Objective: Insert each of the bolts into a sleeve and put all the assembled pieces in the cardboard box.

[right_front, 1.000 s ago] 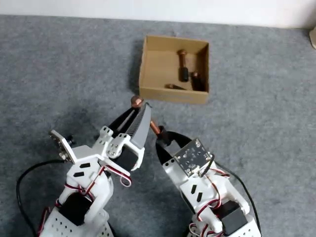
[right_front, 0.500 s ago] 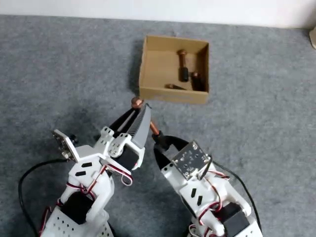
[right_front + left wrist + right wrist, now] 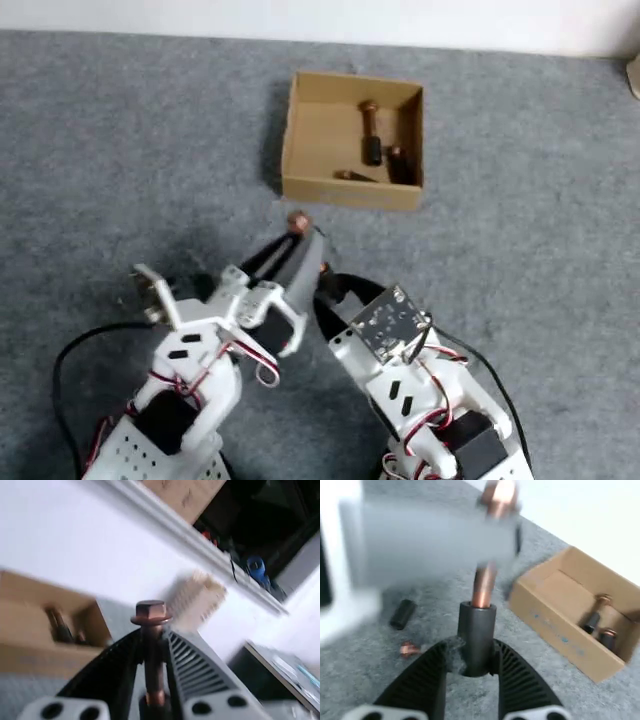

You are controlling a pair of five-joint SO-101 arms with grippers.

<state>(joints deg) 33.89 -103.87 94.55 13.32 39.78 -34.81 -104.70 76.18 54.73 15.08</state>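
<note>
Left tool (image 3: 156, 632) tight on bolt (image 3: 150, 615), now farther right, tip at right tool's (image 3: 473, 647) clamped sleeve (image 3: 477, 630)

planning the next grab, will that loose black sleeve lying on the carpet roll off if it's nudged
The short black cylindrical sleeve lies on its side, so a sideways nudge would probably roll it. The grey fuzzy carpet likely stops it quickly. It looks rigid, so squeezing shouldn't deform it.

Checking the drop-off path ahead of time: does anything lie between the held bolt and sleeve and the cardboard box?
Nothing visible does: in the high view, bare carpet lies between the bolt, the sleeve and the cardboard box's near wall.
</note>
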